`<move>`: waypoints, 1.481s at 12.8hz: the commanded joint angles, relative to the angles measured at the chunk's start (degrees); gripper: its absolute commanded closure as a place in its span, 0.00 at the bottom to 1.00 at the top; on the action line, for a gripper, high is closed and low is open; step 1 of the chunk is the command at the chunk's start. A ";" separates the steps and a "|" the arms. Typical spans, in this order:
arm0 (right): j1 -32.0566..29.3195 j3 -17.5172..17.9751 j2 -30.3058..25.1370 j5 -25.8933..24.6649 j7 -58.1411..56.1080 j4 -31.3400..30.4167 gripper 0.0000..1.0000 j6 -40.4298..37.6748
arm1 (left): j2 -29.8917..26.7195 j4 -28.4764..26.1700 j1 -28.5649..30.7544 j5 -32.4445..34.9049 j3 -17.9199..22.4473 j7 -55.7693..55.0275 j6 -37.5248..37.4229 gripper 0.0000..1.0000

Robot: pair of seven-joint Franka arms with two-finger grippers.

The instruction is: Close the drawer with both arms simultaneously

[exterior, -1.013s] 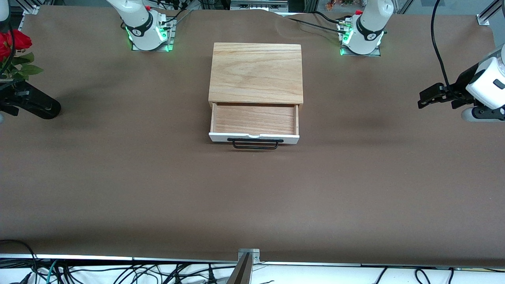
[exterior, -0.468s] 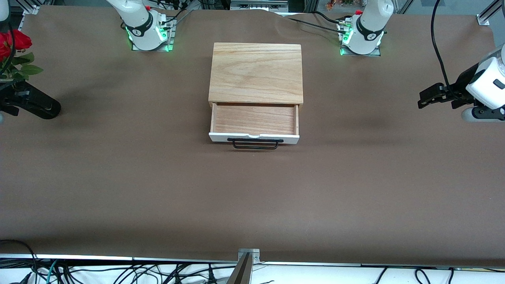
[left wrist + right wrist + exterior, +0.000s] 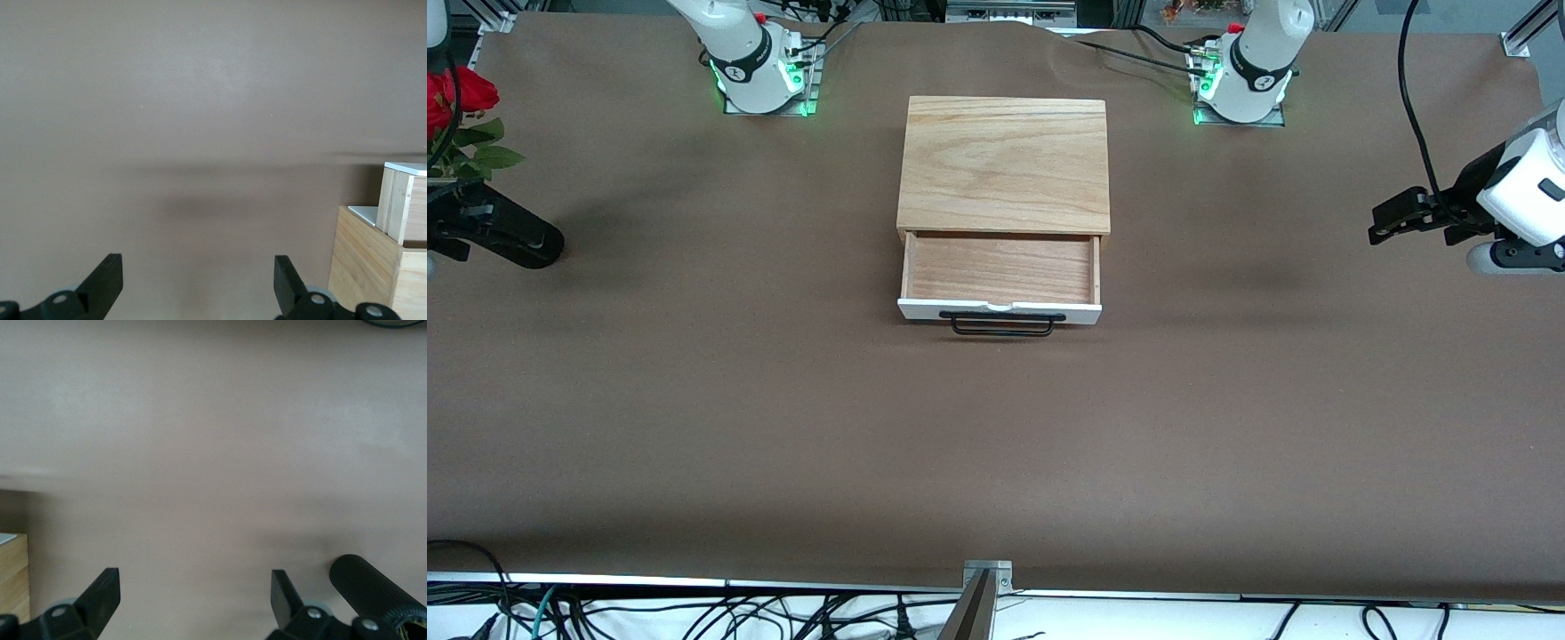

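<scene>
The drawer (image 3: 1000, 268) stands pulled out of the oak-coloured box (image 3: 1005, 160) at the table's middle. Its white front panel and black wire handle (image 3: 1002, 325) face the front camera. My left gripper (image 3: 1384, 224) is open and empty, above the table toward the left arm's end, well apart from the drawer. In the left wrist view, my left gripper (image 3: 198, 267) hangs over bare cloth, and the drawer's side (image 3: 399, 203) shows off at the edge. My right gripper (image 3: 193, 587) is open and empty over the cloth at the right arm's end, with a corner of the box (image 3: 13, 577) at the edge.
A black vase (image 3: 511, 236) with red roses (image 3: 458, 93) stands at the right arm's end of the table. Its ribbed black body (image 3: 373, 593) lies close beside my right gripper. Brown cloth (image 3: 996, 444) covers the table. Both arm bases (image 3: 760, 67) stand farther from the front camera than the box.
</scene>
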 commanded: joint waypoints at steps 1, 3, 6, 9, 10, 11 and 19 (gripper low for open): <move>-0.49 0.26 -0.64 0.93 -0.77 -0.56 0.00 0.16 | 0.31 1.08 -0.01 0.00 -0.05 -0.16 -0.68 0.00; -0.58 0.26 -0.55 0.84 -0.77 -0.56 0.00 0.16 | 0.31 1.00 -0.01 0.00 -0.05 -0.16 -0.68 0.00; -0.58 0.26 -0.03 0.93 -0.34 -0.56 0.00 0.34 | 0.39 1.00 -0.70 -0.62 -0.05 0.37 -0.59 0.00; -0.32 0.35 2.08 1.19 0.11 -0.65 0.00 0.60 | 0.39 1.17 -2.81 -4.46 -1.89 -0.41 0.11 0.00; -0.14 0.53 2.61 1.71 0.19 -0.65 0.00 0.60 | 1.18 1.00 -3.43 -5.44 -2.33 0.19 0.46 0.00; -0.05 0.70 3.22 2.41 0.19 -0.65 0.00 0.78 | 3.62 1.52 -4.39 -5.37 -3.12 0.28 0.20 0.00; 6.61 0.88 13.32 12.78 0.28 -0.56 0.00 11.74 | 15.58 6.09 -8.53 -19.04 -3.39 0.72 7.38 0.00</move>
